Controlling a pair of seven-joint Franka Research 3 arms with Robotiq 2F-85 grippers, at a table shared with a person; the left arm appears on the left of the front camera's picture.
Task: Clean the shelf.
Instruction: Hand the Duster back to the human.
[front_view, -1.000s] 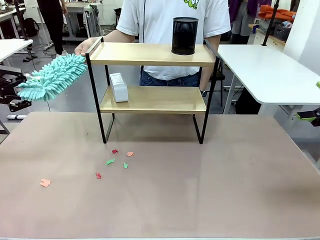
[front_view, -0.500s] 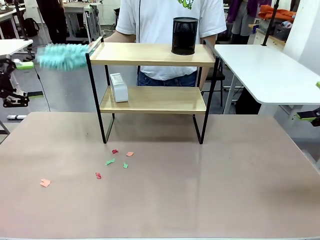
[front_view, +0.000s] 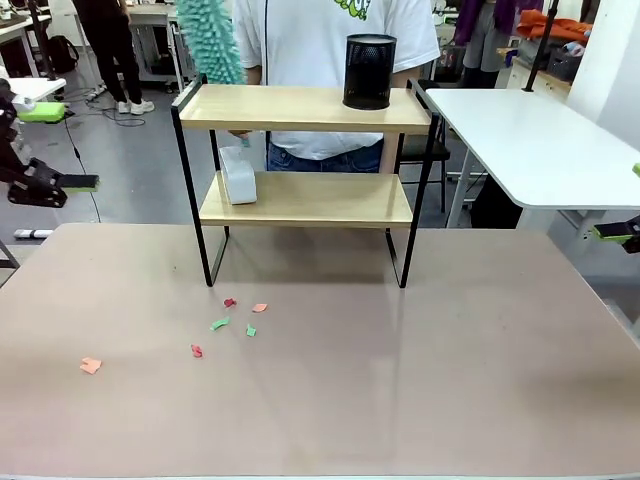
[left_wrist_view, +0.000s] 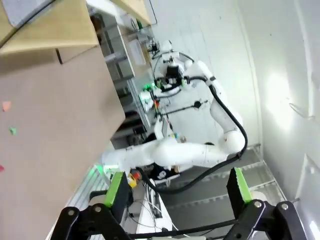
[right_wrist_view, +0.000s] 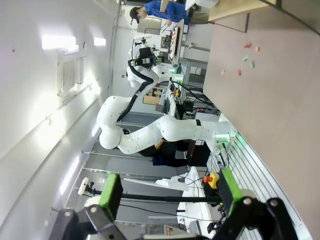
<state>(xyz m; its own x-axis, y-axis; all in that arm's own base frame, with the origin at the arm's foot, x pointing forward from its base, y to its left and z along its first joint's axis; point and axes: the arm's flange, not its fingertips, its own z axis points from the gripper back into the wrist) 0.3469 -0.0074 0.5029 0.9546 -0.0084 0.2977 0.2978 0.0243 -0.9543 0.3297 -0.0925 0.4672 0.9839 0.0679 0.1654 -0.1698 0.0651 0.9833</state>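
The shelf (front_view: 300, 108) stands at the table's far middle, two wooden boards in a black frame. A black mesh cup (front_view: 370, 70) sits on its top board and a small white box (front_view: 237, 175) on the lower one. A teal fluffy duster (front_view: 208, 40) stands upright behind the top left corner, on the side of the person in a white shirt. My left gripper (front_view: 60, 148) hangs open off the table's far left, well clear of the shelf. Its jaws (left_wrist_view: 177, 190) are empty. My right gripper (front_view: 612, 233) sits at the right edge, also open and empty (right_wrist_view: 169, 192).
Several small paper scraps, red (front_view: 228, 302), orange (front_view: 259, 308) and green (front_view: 220, 323), lie on the brown table (front_view: 400, 380) in front of the shelf's left leg, with one orange scrap (front_view: 90, 366) farther left. A white table (front_view: 530, 130) stands to the right.
The duster has swung from beside my left gripper up and right to behind the shelf's top left corner. My left gripper has turned clearly. The right gripper is still.
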